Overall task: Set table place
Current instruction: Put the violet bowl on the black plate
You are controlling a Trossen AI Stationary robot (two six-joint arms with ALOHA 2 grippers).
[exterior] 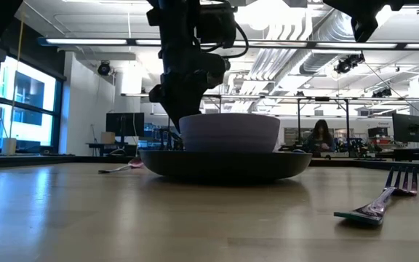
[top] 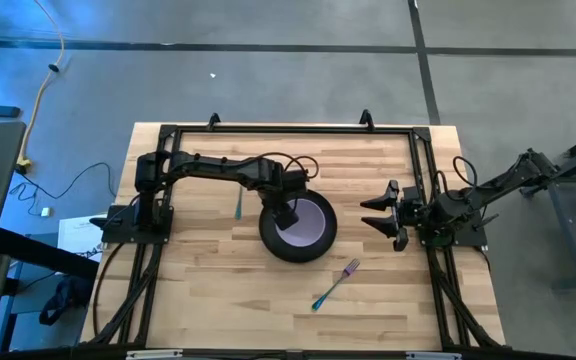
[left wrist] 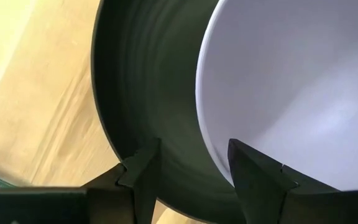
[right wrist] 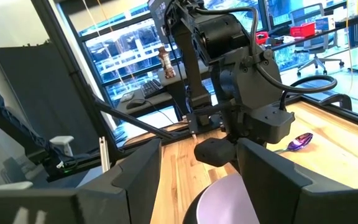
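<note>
A dark grey plate [top: 293,250] lies mid-table with a lavender bowl [top: 310,220] standing in it. My left gripper [top: 286,212] points down at the bowl's left side, open. In the left wrist view one finger [left wrist: 260,180] stands over the bowl's inside [left wrist: 291,93], the other [left wrist: 143,177] over the plate [left wrist: 135,93], with the rim between them. The fork [top: 336,284] lies flat near the front, and the spoon [top: 239,203] lies left of the plate. My right gripper [top: 376,215] waits open at the table's right side, level.
The wooden table [top: 208,290] has bare room at its front left and at the back. Black arm mounts and cables stand along its left and right edges. In the low view a person sits at a desk far behind the table.
</note>
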